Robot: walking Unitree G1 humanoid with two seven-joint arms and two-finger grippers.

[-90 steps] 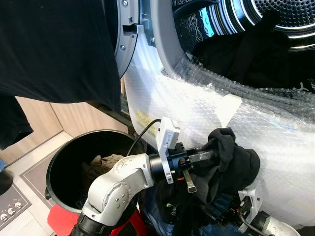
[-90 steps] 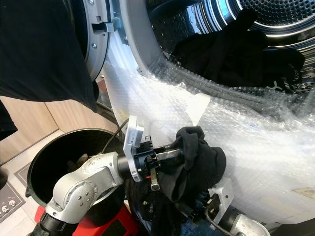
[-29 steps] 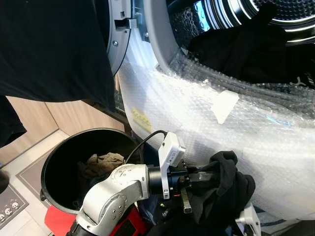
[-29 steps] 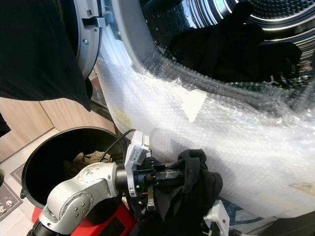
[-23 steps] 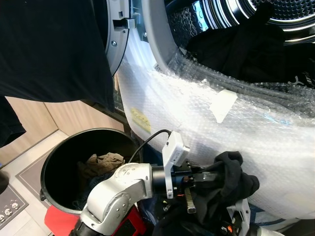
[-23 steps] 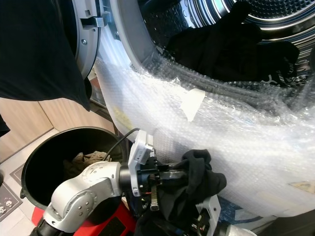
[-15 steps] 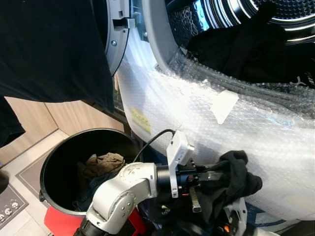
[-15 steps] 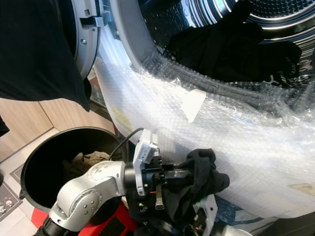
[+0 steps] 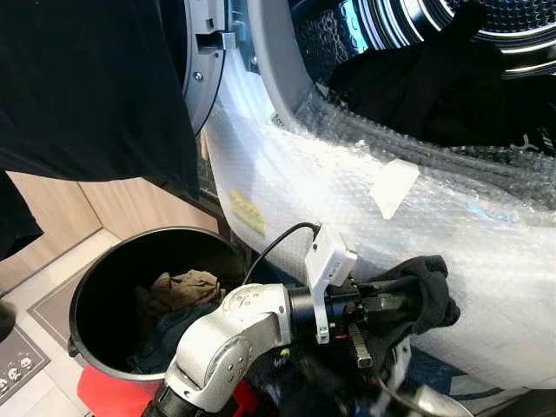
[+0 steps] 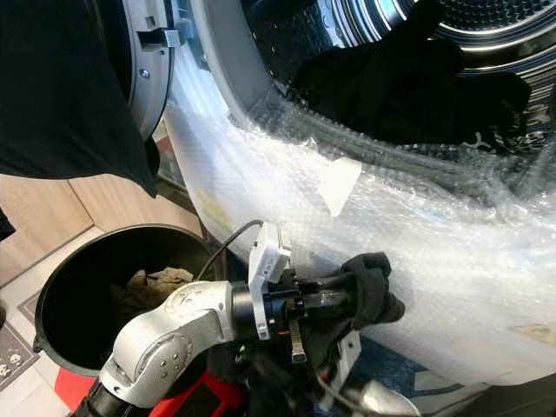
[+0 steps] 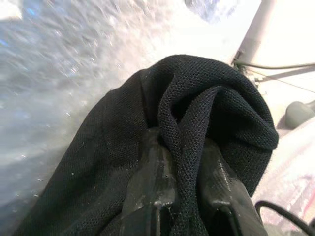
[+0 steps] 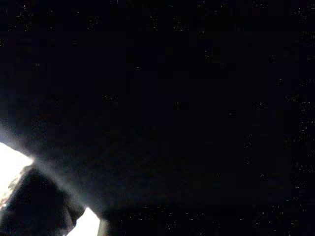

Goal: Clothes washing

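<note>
My left gripper (image 9: 398,302) is held out low in front of the washing machine, shut on a black garment (image 9: 427,287). In the left wrist view the knitted black cloth (image 11: 197,103) is folded over and pinched between both fingers (image 11: 152,187). The bundle hangs right against the bubble-wrapped front (image 9: 347,191) of the machine, below the open drum (image 9: 408,26). More dark clothes (image 9: 443,82) lie inside the drum. My right arm (image 9: 430,404) sits low beneath the garment, its wrist view almost black.
A round black bin (image 9: 82,300) stands on the floor at the left, with beige and dark laundry (image 9: 178,291) in it. The open machine door (image 9: 204,61) and a large hanging black cloth (image 9: 78,87) fill the upper left. Something red (image 9: 113,400) lies under the bin.
My left gripper has moved right with the black garment, closer to the bubble-wrapped front. The bundle looks smaller and tighter.
</note>
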